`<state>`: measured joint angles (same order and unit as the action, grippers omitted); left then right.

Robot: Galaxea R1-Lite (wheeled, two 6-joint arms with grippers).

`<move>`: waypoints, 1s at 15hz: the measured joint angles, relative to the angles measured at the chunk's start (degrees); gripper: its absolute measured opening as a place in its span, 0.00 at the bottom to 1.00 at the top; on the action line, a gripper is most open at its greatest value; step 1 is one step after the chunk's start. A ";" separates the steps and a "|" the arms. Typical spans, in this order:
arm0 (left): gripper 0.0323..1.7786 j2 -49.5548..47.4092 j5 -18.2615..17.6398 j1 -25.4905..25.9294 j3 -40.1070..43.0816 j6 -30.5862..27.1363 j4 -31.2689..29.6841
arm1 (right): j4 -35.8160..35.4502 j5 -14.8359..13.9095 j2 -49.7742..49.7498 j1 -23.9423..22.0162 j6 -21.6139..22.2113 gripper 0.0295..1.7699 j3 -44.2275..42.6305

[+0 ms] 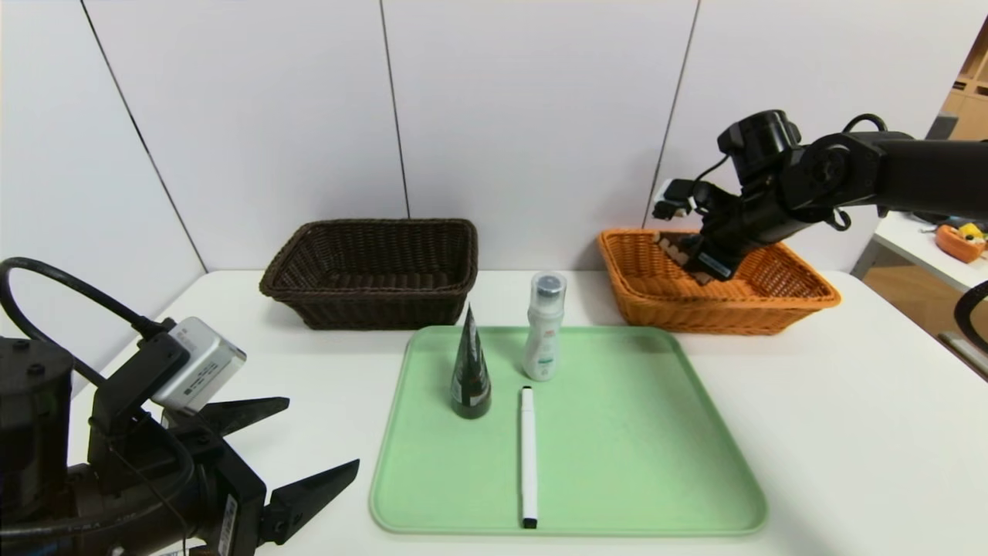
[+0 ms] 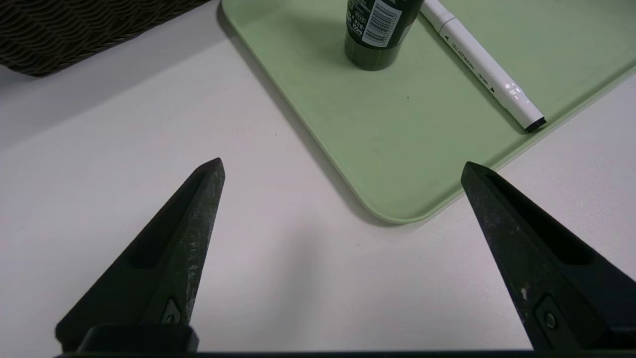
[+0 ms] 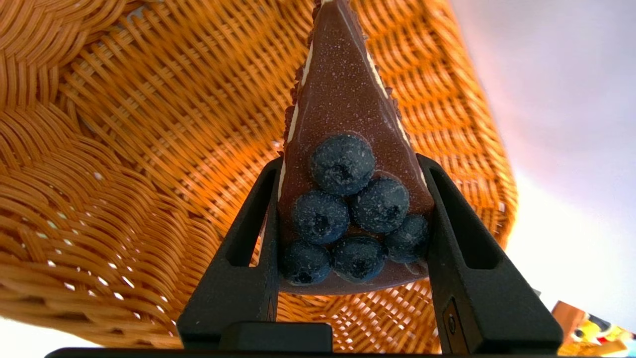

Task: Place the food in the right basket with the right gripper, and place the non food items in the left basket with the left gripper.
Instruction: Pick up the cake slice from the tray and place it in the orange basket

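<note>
My right gripper (image 1: pixel 695 255) is shut on a chocolate cake slice (image 3: pixel 343 124) topped with blueberries (image 3: pixel 343 164), holding it inside the orange basket (image 1: pixel 803 297) at the back right. The slice (image 1: pixel 673 249) is clamped by its wide end between both fingers (image 3: pixel 248 238). On the green tray (image 1: pixel 641 463) stand a dark green tube (image 1: pixel 470 371) and a white bottle (image 1: pixel 544 328); a white marker (image 1: pixel 528 455) lies in front of them. The dark brown basket (image 1: pixel 309 266) sits at the back left. My left gripper (image 2: pixel 343 166) hangs open over the table by the tray's near left corner.
The white table (image 1: pixel 849 432) ends at a wall close behind both baskets. A second table with colourful items (image 1: pixel 957 239) stands off to the right. In the left wrist view the tube (image 2: pixel 377 30) and the marker (image 2: pixel 484 64) lie beyond my open fingers.
</note>
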<state>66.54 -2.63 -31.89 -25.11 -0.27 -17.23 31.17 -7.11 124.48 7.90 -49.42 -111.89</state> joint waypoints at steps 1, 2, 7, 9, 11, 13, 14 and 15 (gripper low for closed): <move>0.95 0.00 0.00 -0.02 0.00 0.00 -0.02 | 0.02 0.09 0.30 -0.02 -0.02 0.45 0.06; 0.95 0.00 0.02 -0.02 0.00 -0.02 0.00 | -0.02 0.11 0.66 -0.02 -0.02 0.45 0.06; 0.95 0.00 0.00 -0.02 0.20 0.02 0.02 | -0.66 0.09 2.50 -0.02 -0.22 0.45 0.11; 0.95 0.00 0.00 -0.02 0.28 0.00 0.02 | -1.05 0.13 3.28 -0.29 -0.35 0.45 -0.07; 0.95 0.00 0.00 -0.02 0.50 0.00 0.02 | -2.26 0.09 3.97 -0.46 -0.74 0.45 -0.16; 0.95 0.02 0.00 -0.02 0.65 0.05 0.09 | -2.60 0.06 4.49 -0.66 -0.83 0.45 -0.18; 0.95 0.05 0.02 -0.02 0.65 0.09 0.06 | -2.86 0.06 4.72 -0.83 -0.83 0.45 -0.22; 0.95 0.09 0.00 -0.02 0.65 0.09 0.04 | -3.23 0.02 4.94 -0.99 -0.83 0.45 -0.22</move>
<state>66.62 -2.63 -31.91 -24.47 -0.18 -17.19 27.94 -7.08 129.42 6.91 -50.25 -112.10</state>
